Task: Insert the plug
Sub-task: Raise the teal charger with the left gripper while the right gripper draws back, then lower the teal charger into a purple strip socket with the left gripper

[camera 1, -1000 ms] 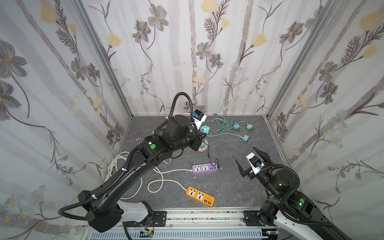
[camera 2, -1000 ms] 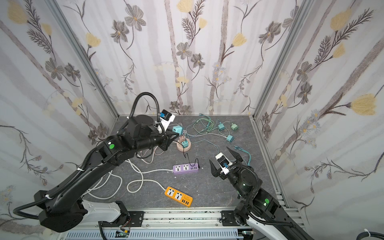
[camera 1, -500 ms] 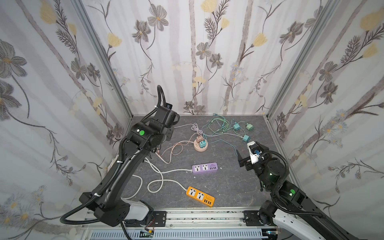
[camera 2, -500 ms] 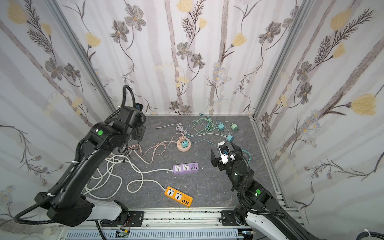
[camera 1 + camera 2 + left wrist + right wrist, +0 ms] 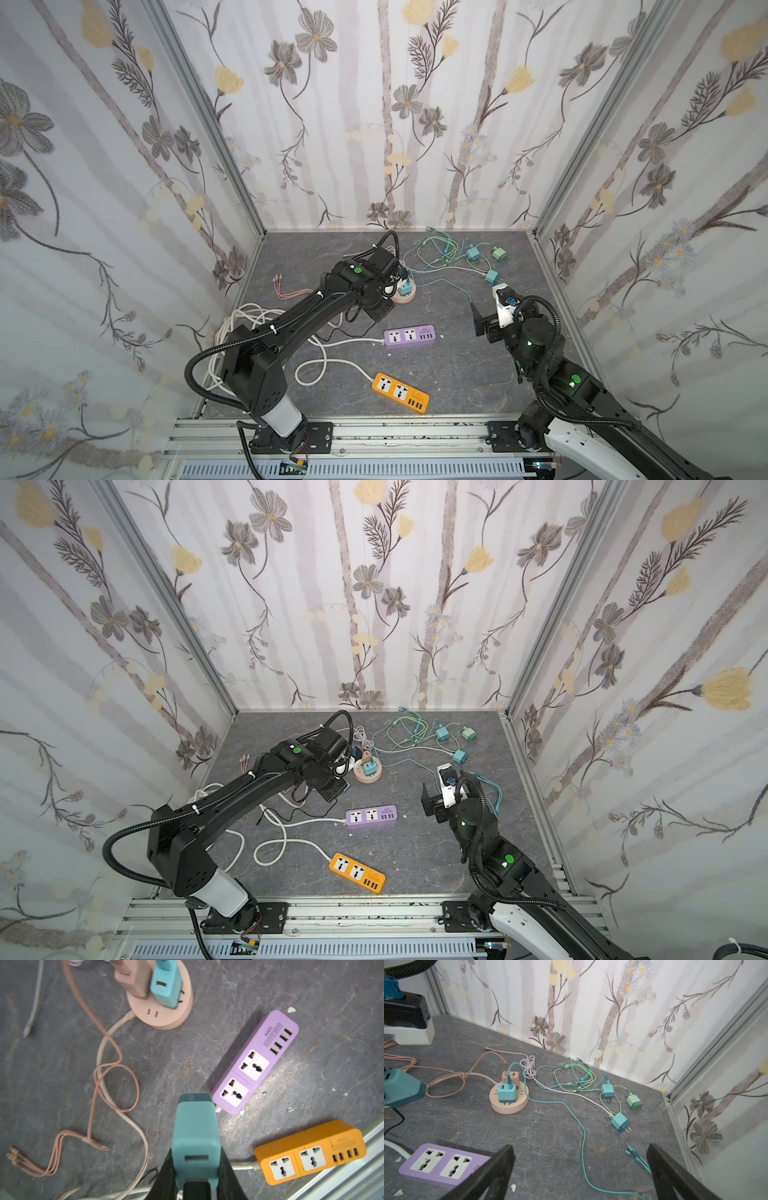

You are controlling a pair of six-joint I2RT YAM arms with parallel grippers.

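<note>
Left gripper (image 5: pixel 196 1169) is clamped on the plug (image 5: pixel 195 1132), with black fingers (image 5: pixel 166 1169) pressed to both its sides. The USB port faces the wrist camera and the prongs are out of sight on the far end. The plug hangs above the grey floor (image 5: pixel 457 374), between the round socket (image 5: pixel 405 296) and the purple strip (image 5: pixel 410 336). In the left wrist view its nose sits just beside the strip's cord end, and whether it touches the strip cannot be told. The purple strip lies flat, two big outlets facing up and four small ports in a row at its other end. Nearer the rail sits the orange strip (image 5: pixel 400 392), flat too, with a white cord (image 5: pixel 328 368) curling away from it. On the round socket a teal charger (image 5: pixel 506 1093) stands plugged in upright, a pink charger (image 5: pixel 510 1077) tight beside it. A pink cable (image 5: pixel 116 1076) loops across the floor from there. Over on the other side, the right gripper (image 5: pixel 579 1169) hovers with its jaws spread wide and nothing between them, low over the floor near the purple strip's port end. Beyond it, toward the back wall, loose chargers (image 5: pixel 619 1122) lie on their sides among a tangle of green and teal cables (image 5: pixel 577 1080).
</note>
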